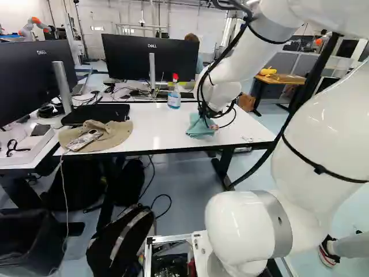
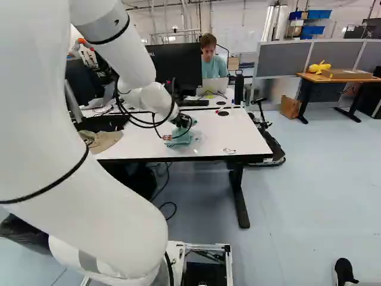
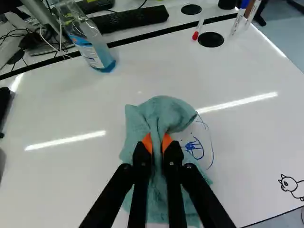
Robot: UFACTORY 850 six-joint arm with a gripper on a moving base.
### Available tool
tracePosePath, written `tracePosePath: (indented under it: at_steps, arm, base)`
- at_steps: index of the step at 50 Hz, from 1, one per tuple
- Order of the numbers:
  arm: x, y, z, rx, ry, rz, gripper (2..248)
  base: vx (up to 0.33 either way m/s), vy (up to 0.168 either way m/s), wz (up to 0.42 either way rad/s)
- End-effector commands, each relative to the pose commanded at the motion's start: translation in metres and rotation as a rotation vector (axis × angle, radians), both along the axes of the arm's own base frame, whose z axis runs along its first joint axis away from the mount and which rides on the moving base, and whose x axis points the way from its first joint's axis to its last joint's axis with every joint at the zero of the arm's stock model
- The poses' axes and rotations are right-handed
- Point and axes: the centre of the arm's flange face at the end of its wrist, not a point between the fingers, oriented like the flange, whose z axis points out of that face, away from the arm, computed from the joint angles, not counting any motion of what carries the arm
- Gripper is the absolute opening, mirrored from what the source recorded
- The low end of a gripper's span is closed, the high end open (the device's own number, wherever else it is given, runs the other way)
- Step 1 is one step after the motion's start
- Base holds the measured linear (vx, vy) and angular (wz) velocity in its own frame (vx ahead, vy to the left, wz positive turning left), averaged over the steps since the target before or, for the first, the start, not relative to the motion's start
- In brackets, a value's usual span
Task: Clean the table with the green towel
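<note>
My gripper (image 2: 178, 132) is low over the white table (image 2: 238, 134). In the wrist view the gripper (image 3: 157, 143) is shut on the green towel (image 3: 164, 111), a fold of it pinched between the orange pads. The towel lies bunched on the table (image 3: 71, 109) under and ahead of the fingers. Blue pen scribbles (image 3: 192, 147) show beside the towel, partly covered by it. Farther off to the same side is a black drawing of a small animal (image 3: 290, 185).
A spray bottle (image 1: 174, 95) stands behind the towel. A beige cap (image 1: 106, 135) with a phone (image 1: 85, 140) on it, a black laptop (image 1: 97, 113) and monitors (image 1: 151, 57) occupy the left and back. Markers (image 3: 251, 12) stand near the far edge. A person sits behind the desks.
</note>
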Motion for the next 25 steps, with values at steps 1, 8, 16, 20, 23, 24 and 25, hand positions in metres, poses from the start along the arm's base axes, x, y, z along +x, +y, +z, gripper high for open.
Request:
tracePosePath:
  at_steps: [1, 8, 16, 20, 23, 24, 25]
  arm:
    - [0.0, 0.0, -0.001, 0.0, 0.002, 0.0, 42]
    - [0.003, 0.0, -0.009, 0.001, 0.02, 0.0, 42]
    - [0.006, 0.0, -0.018, 0.002, 0.041, 0.0, 42]
    - [0.008, 0.0, -0.022, 0.003, 0.052, 0.0, 42]
    - [0.009, -0.001, -0.026, 0.003, 0.059, 0.0, 42]
    - [0.01, -0.001, -0.027, 0.003, 0.062, 0.0, 42]
    - [0.01, -0.001, -0.028, 0.004, 0.065, 0.0, 42]
  base:
    - [0.0, 0.0, 0.0]
    - [0.0, 0.0, 0.0]
    - [0.0, 0.0, 0.0]
    - [0.0, 0.0, 0.0]
    - [0.0, 0.0, 0.0]
    - [0.0, 0.0, 0.0]
    - [0.0, 0.0, 0.0]
